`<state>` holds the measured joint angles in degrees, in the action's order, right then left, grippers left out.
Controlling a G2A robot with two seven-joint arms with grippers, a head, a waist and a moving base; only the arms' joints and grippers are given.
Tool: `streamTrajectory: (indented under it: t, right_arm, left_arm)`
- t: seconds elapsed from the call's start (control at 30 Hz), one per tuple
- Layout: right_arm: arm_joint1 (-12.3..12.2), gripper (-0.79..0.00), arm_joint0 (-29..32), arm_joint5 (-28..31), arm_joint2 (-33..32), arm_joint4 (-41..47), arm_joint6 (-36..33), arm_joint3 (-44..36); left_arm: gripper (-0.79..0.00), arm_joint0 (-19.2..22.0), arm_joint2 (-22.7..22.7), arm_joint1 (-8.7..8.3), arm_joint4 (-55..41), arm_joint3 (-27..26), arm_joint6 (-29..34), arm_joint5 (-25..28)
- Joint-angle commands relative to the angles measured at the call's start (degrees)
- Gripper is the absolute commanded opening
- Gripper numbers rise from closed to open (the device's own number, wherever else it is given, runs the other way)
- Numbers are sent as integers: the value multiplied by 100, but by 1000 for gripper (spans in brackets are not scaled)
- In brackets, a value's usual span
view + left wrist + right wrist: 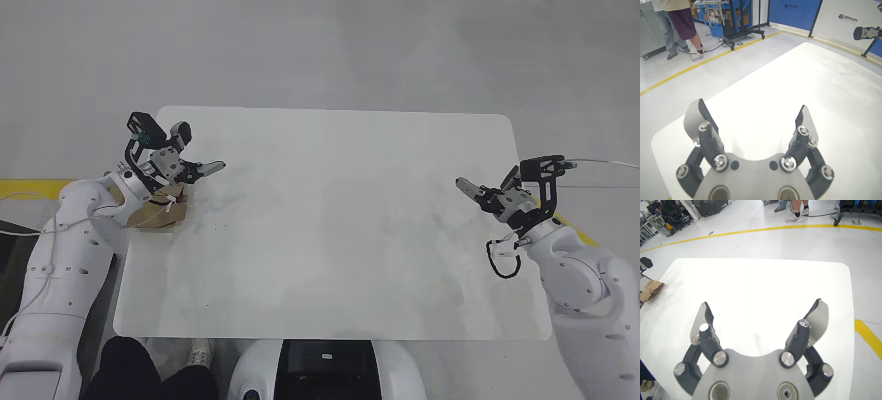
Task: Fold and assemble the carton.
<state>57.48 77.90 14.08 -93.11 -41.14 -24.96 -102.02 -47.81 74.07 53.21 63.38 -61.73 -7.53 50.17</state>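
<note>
Both claws open, carton at the counter's left edge.
The brown carton (160, 211) sits right at the left edge of the counter (340, 230), under the left arm and just behind the left claw (212, 167), whose fingers are spread. The right claw (462, 184), also spread, hovers near the right edge, with a wide stretch of counter between them.

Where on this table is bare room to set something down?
The wide middle of the table, between the left tool and the right tool, is bare. It is crowded only at the carton, under the left arm.
</note>
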Motion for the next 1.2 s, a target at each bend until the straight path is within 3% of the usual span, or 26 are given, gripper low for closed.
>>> streamTrajectory:
  t: [0.0,0.33,0.73,1.17]
  right_arm:
    - [0,0,0,0,0,0,0,0]
    - [0,0,0,0,0,0,0,0]
    - [0,0,0,0,0,0,0,0]
    - [0,0,0,0,0,0,0,0]
  left_arm:
    - [-1,0,0,0,0,0,0,0]
    - [0,-269,626,-109,-1078,-177,708,-190]
    - [0,-843,1694,-323,-3404,-63,2181,-434]
    - [0,-849,1710,-326,-3460,-63,2221,-447]
